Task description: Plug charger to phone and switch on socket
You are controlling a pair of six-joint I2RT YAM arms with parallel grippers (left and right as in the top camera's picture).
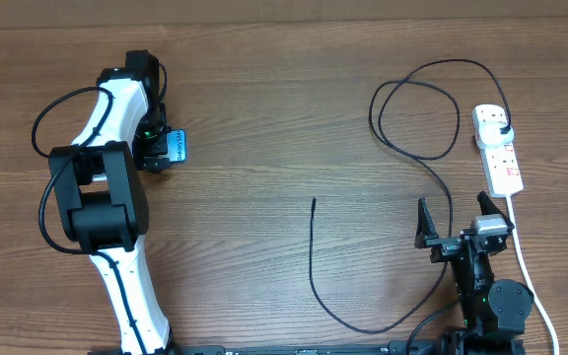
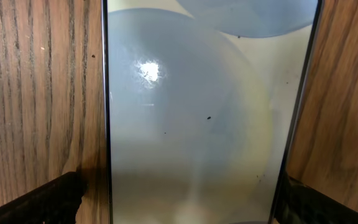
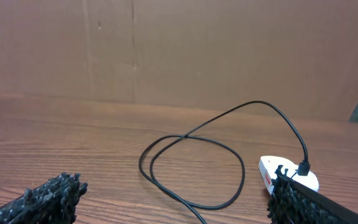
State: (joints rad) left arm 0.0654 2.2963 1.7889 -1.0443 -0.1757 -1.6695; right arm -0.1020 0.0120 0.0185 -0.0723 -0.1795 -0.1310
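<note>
Left gripper [image 1: 159, 150]: jaws wide, straddling phone [image 1: 177, 148] at upper left of overhead, not clamped. Phone's long axis runs up frame in left wrist view.
Right gripper [image 1: 444, 235]: jaws wide, empty, lower right.
Charger [image 1: 312, 237]: free tip at frame centre, end pointing up frame, well apart from phone, somewhat nearer right arm.
Socket [image 1: 501, 163]: upper right, holds charger's plug [image 1: 502, 129].

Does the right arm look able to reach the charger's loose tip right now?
Probably yes: the right gripper is open and empty, and the charger tip lies exposed to its left, nothing between them.
</note>
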